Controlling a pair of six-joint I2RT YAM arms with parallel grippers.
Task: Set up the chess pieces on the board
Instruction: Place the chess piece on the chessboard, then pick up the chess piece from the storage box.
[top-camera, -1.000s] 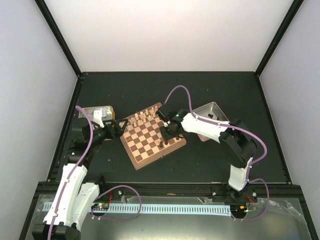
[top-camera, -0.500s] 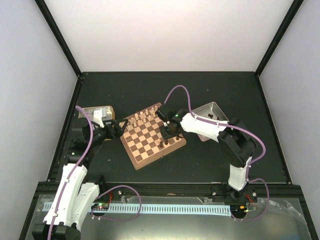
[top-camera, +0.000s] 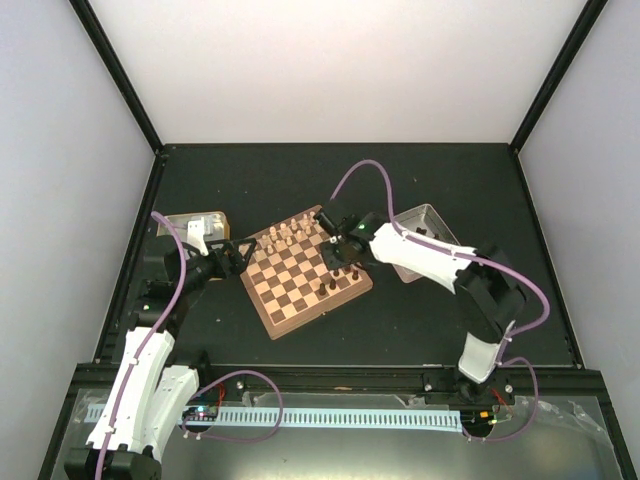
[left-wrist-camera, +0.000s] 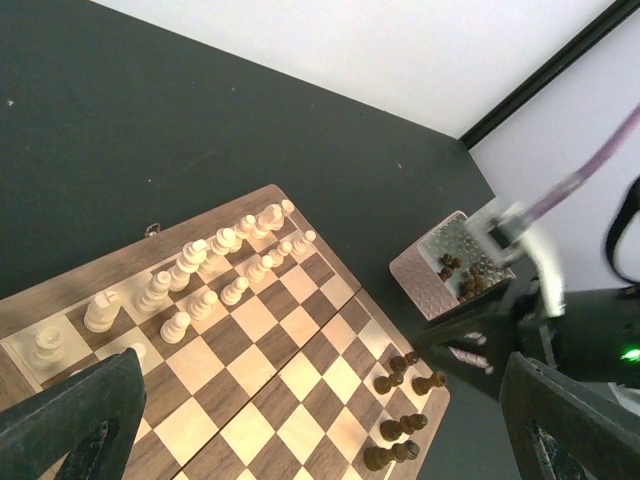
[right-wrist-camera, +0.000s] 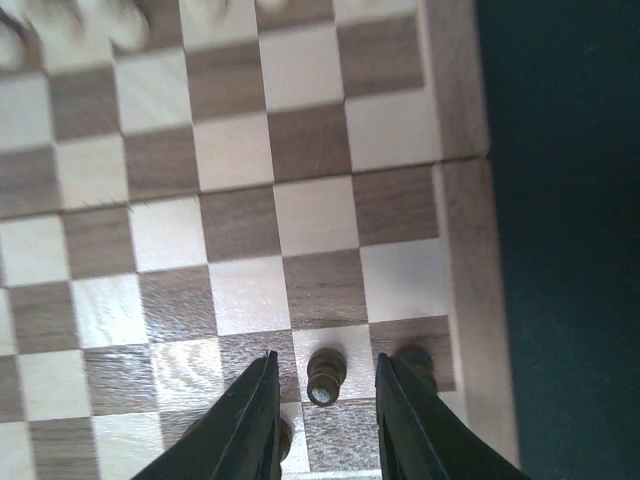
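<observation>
The board (top-camera: 296, 282) lies at an angle between my two arms. Cream chess pieces (top-camera: 285, 236) stand in rows along its far-left side, and a few dark ones (top-camera: 332, 284) stand near its right corner. My right gripper (right-wrist-camera: 327, 358) hangs open over that corner, with a dark pawn (right-wrist-camera: 326, 376) upright on a pale square between its fingers (right-wrist-camera: 250, 425) and touching neither. Other dark pieces (right-wrist-camera: 414, 360) stand just beside it. My left gripper (left-wrist-camera: 320, 445) stays wide open and holds nothing at the board's left corner (top-camera: 240, 256), looking across the cream pieces (left-wrist-camera: 190, 285) and dark pieces (left-wrist-camera: 400, 400).
A silver tin with pinkish sides (top-camera: 420, 228) and several dark pieces inside (left-wrist-camera: 462, 278) stands right of the board. A gold-sided tin (top-camera: 196, 224) sits at the left behind my left arm. Dark table (top-camera: 420, 310) surrounds the board.
My right gripper has opened and let go of the dark pawn, which now stands on the board. The right arm has shifted slightly toward the far side. The left arm has not moved.
</observation>
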